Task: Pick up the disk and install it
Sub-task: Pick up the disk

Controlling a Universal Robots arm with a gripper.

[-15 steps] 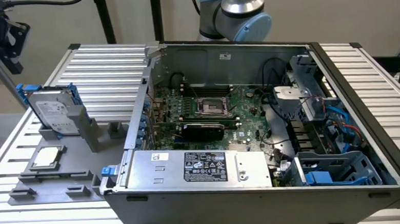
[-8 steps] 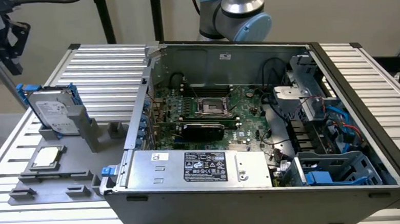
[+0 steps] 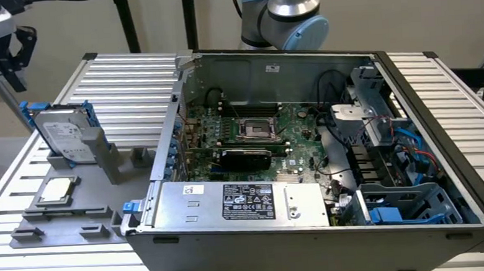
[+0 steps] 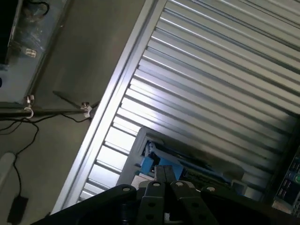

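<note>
The gripper [image 3: 4, 56] hung at the exterior view's upper left, partly cut off by the picture's edge, above the disk [image 3: 62, 134] and well apart from it. In the wrist view its two fingertips [image 4: 160, 175] lay pressed together with nothing between them, and the linkage behind them ran out of the frame.

One disk stood on edge in one grey holder [image 3: 102, 158] on the ribbed desk [image 3: 127, 73], with its white label facing outward. The holder's slot hid its lower edge. In the wrist view a blue corner of its rails peeked out past the fingertips, and the body could not be made out.

One small square chip [image 3: 56, 190] lay flat on a grey tray [image 3: 31, 233] near the holder. One open computer case [image 3: 314, 246] sat to the exterior view's right of them. One silver box [image 3: 198, 203] with a black label lay inside the case, at its near end. One arm [image 3: 289, 12] rose behind the case, cut off at the top.
</note>
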